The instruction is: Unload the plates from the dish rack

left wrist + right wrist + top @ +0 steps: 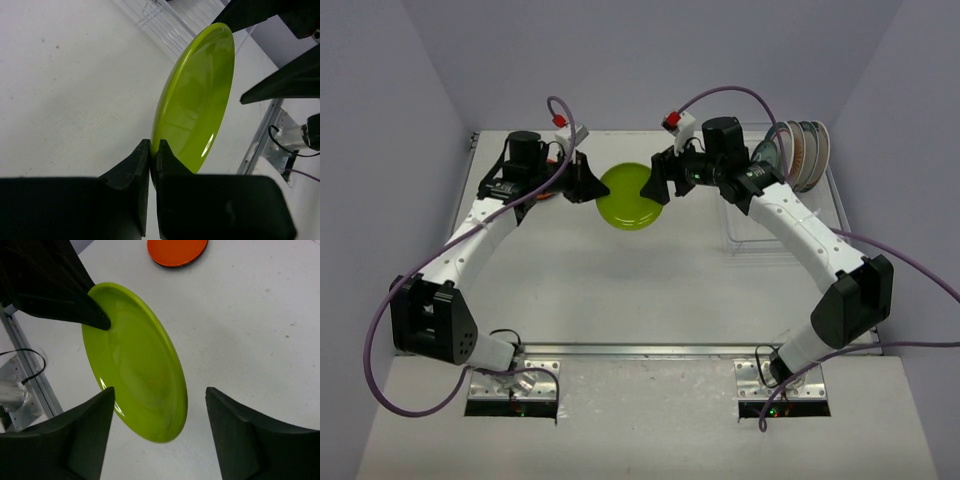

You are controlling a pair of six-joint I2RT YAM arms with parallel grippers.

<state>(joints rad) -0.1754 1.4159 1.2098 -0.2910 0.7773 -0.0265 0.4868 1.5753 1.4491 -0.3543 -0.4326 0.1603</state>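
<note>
Now, green plate [195, 100], rim inside left pincer [153, 147]

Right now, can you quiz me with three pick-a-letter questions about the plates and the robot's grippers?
1. Where is the orange plate? A on the floor; B flat on the table; C in a gripper.
2. What colour is the plate that the left gripper holds? A green; B black; C white.
3. How is the right gripper? A shut tight; B open; C out of sight.
Answers: 1 B, it lies flat on the white tabletop. 2 A, the fingers pinch the green plate by its rim. 3 B, its fingers stand wide apart.
</note>
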